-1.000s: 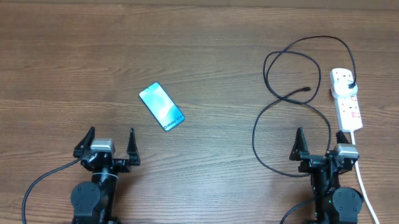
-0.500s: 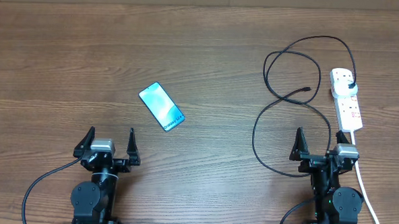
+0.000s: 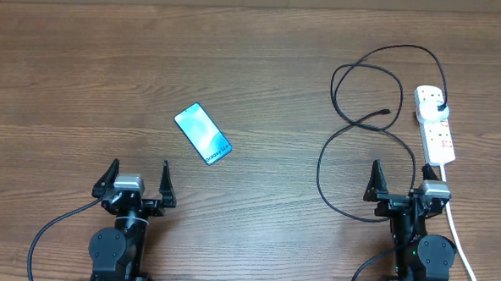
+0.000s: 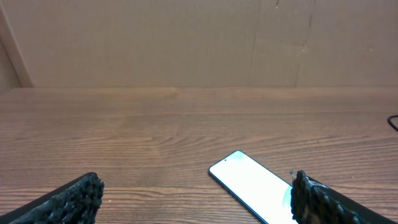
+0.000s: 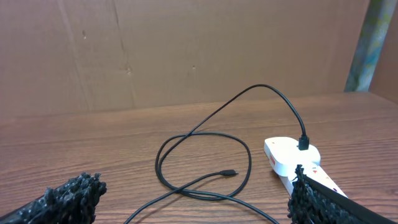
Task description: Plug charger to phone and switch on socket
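The phone (image 3: pixel 202 133) lies flat on the wooden table with its teal screen up, left of centre; it also shows in the left wrist view (image 4: pixel 252 185). The black charger cable (image 3: pixel 353 120) loops on the right, its connector tip (image 3: pixel 387 111) free on the table, and its plug (image 3: pixel 439 107) sits in the white socket strip (image 3: pixel 433 123). The right wrist view shows the cable (image 5: pixel 205 155), the tip (image 5: pixel 229 172) and the strip (image 5: pixel 289 155). My left gripper (image 3: pixel 137 180) is open and empty near the front edge. My right gripper (image 3: pixel 399 183) is open and empty, just in front of the strip.
The strip's thick white cord (image 3: pixel 459 243) runs to the front right past my right arm. A brown cardboard wall (image 5: pixel 186 50) stands behind the table's far edge.
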